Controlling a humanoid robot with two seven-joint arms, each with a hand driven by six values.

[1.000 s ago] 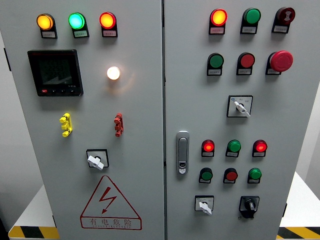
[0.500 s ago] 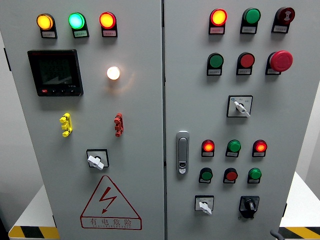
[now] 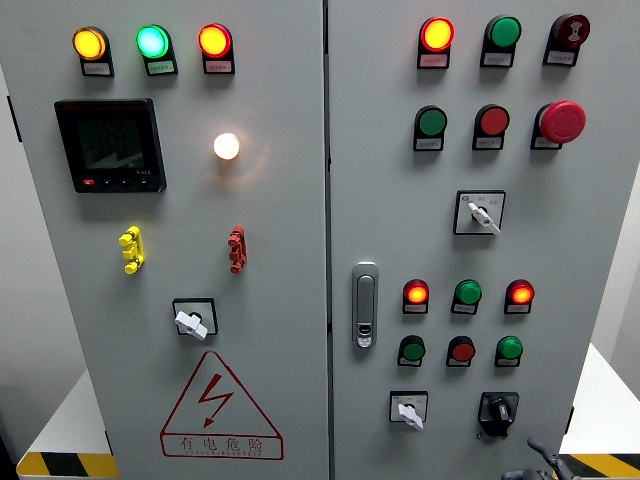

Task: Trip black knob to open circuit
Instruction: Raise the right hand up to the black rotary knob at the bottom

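The grey control cabinet (image 3: 300,250) fills the view, its black knob (image 3: 498,410) low on the right door beside a white selector switch (image 3: 408,411), with bare panel below it, while the right hand (image 3: 535,462) just peeks over the bottom edge, its finger state impossible to tell.

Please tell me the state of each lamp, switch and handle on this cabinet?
Orange lamp: lit.
Green lamp: lit.
White lamp: lit.
Top red lamp: lit.
Top green lamp: unlit.
Emergency stop: untouched.
Meter: screen dark.
Door handle: flush, closed.
Black knob: pointer roughly upright, untouched.
Right robot hand: fingertips at bottom edge, below the knob; grip unclear.
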